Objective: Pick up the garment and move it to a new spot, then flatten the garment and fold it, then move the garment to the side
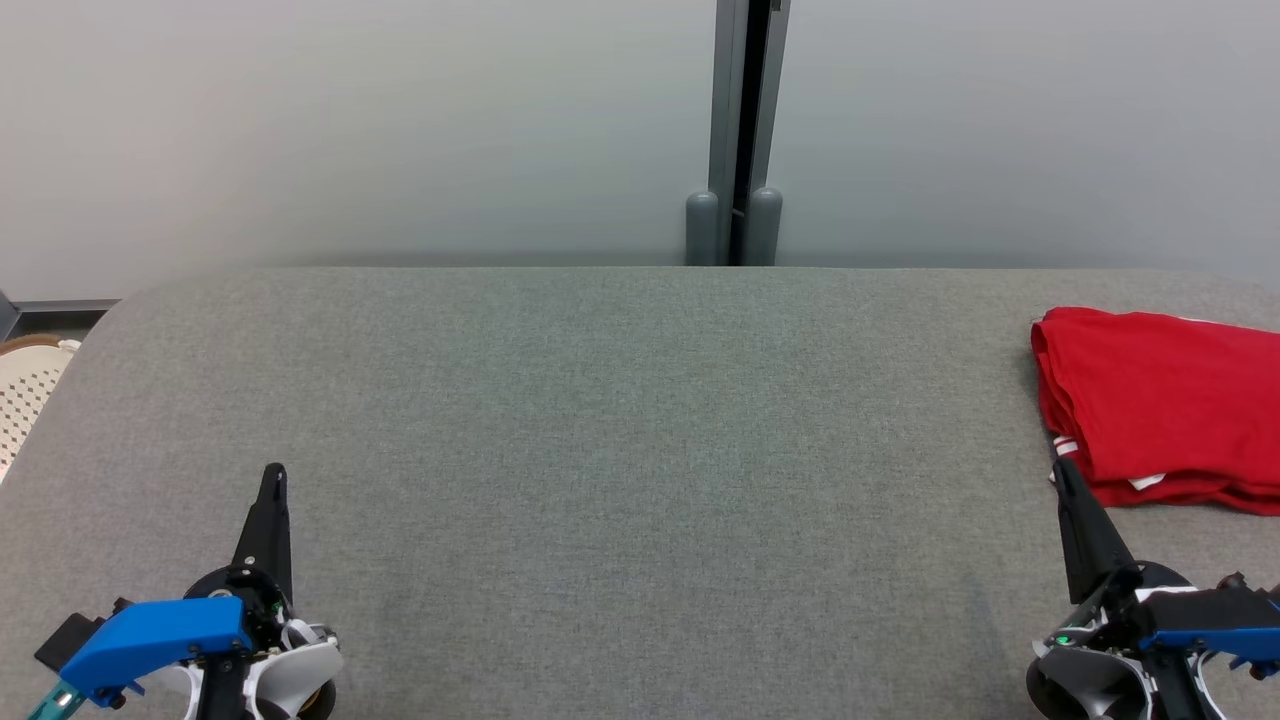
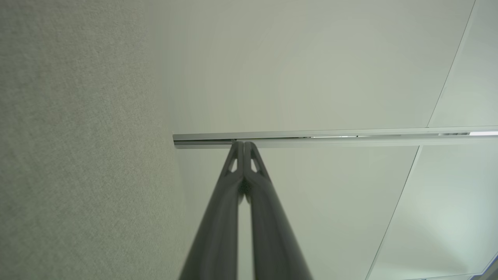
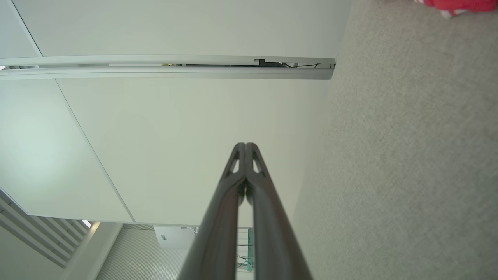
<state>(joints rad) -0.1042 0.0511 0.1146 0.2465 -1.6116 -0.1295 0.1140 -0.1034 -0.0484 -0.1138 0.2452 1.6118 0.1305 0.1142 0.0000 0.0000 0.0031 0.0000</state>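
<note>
Well, both jaws were shut tight, empty: left gripper (image 1: 272,478) hung over table (image 1: 640,430) nr its l. front, right gripper (image 1: 1062,475) had tips just beside folded red garment (image 1: 1165,400) at table's r. edge.

The tabletop (image 1: 640,420) filled the lower part of the head view, with a wall behind it across the top of the frame. A vertical post (image 1: 735,130) stood behind the tabletop's far edge, a little right of centre. The garment (image 1: 1165,400) lay on the tabletop at the right edge of the frame, which cut it off. The right hand (image 1: 1060,468) sat at the lower right, its tip at the garment's near left corner; contact could not be told. The left hand (image 1: 273,472) sat at the lower left, well apart from the garment. A basket-like object (image 1: 25,390) lay beyond the tabletop's left edge. In the right wrist view the garment (image 3: 459,4) lay in the upper right corner.
</note>
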